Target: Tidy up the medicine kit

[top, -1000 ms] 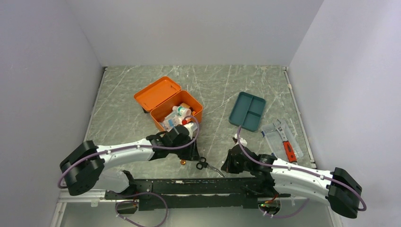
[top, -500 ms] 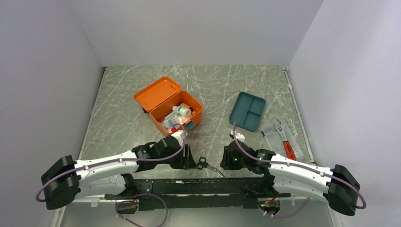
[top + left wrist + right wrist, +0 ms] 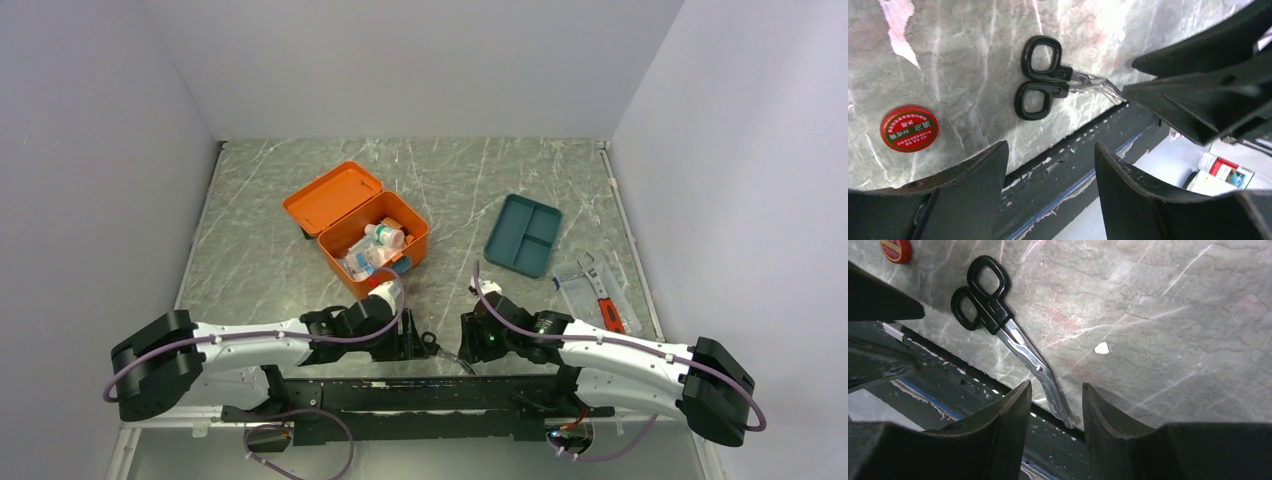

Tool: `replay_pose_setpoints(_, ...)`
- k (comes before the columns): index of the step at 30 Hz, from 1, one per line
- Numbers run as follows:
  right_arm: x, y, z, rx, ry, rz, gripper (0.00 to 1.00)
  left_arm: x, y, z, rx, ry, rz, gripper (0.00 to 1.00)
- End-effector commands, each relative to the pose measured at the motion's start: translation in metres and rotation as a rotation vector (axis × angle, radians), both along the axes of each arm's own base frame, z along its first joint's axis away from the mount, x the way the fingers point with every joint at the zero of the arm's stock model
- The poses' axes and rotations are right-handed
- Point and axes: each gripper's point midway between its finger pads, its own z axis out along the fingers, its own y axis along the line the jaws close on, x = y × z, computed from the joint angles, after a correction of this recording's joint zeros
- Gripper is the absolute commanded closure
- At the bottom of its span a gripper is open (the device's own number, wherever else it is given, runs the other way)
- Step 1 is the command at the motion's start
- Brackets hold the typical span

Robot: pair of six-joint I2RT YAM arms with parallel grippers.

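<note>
Medicine kit (image 3: 333,197) is sitting lid-open mid-tabletop (image 3: 450,180), left of the teal divided tray (image 3: 524,235).

Left wrist: left fingers (image 3: 973,175) are standing wide apart, holding nothing; scissors (image 3: 1045,80) are lying ahead.

Right wrist: right fingers (image 3: 1008,415) are standing parted, empty, with the blade tip lying between them.

The top view looks steeply down on the whole bench (image 3: 260,230). Both wrist views sit close above its near edge, sharing the scissors (image 3: 1048,82) (image 3: 998,320).

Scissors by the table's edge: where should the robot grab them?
Probably at the narrow neck of the scissors, where the black loops meet the blades, coming straight down from above. They lie flat on the table, so pinching across that thin part looks easiest.
</note>
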Motion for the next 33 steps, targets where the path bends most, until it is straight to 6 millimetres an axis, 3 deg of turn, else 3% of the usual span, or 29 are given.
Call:
replay_pose_setpoints(1, 0.002, 0.012, 0.01, 0.053, -0.022, 0.023, 0.55, 0.012, -0.009, -0.001, -0.033, -0.003, 0.08, 0.31)
replay_pose_setpoints(16, -0.033, -0.033, 0.006, -0.018, 0.103, -0.055, 0.66, 0.012, -0.01, -0.008, -0.031, 0.003, 0.089, 0.3)
replay_pose_setpoints(33, -0.035, -0.022, -0.007, -0.004, 0.134, -0.034, 0.75, 0.015, -0.014, -0.01, -0.015, -0.008, 0.075, 0.29)
